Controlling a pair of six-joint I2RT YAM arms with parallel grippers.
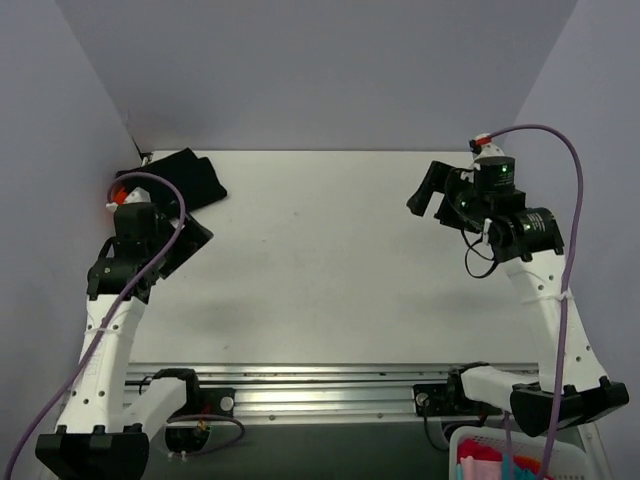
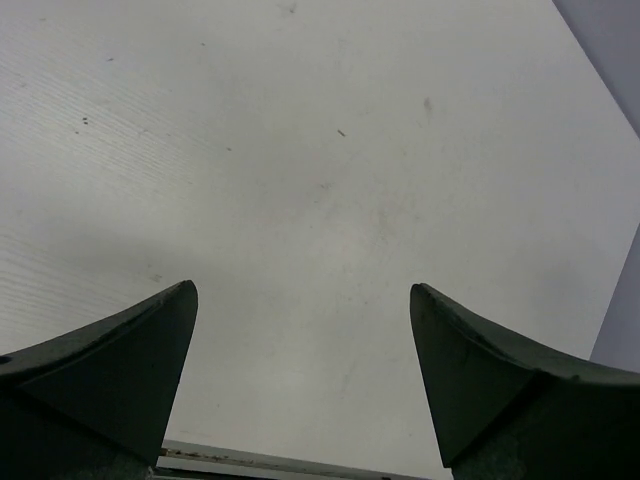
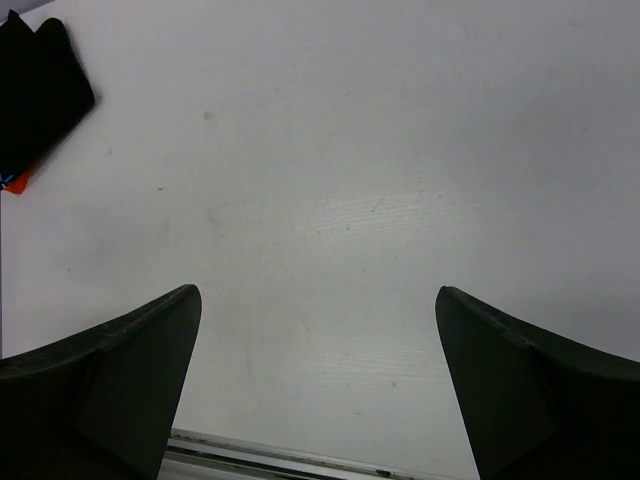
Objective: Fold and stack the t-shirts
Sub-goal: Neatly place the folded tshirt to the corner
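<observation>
Nearest the lens, a metal rail point(image 1: 320, 395) ran along the near edge of the white table point(image 1: 320, 290), carrying both arm bases. On the left, the left arm rose from its base and bent inward, its wrist near the far-left corner. The left gripper point(image 1: 195, 238) point(image 2: 302, 290) hung over bare tabletop with its jaws spread wide and nothing between them. Just beyond it, in the far-left corner, lay the black t-shirt point(image 1: 190, 178) point(image 3: 40, 85), folded into a compact bundle, apart from both grippers. In the right wrist view an orange sliver point(image 3: 16, 182) showed at the bundle's lower edge, too little to tell more. The middle of the table held nothing that blocked either arm. On the right, the right arm reached up and leaned inward, its wrist raised near the far-right side. The right gripper point(image 1: 430, 190) point(image 3: 318, 292) pointed toward the table's centre, jaws likewise wide apart and empty. At the near-right corner stood a white basket point(image 1: 470, 440) with pink and red cloth point(image 1: 482, 462) inside.
</observation>
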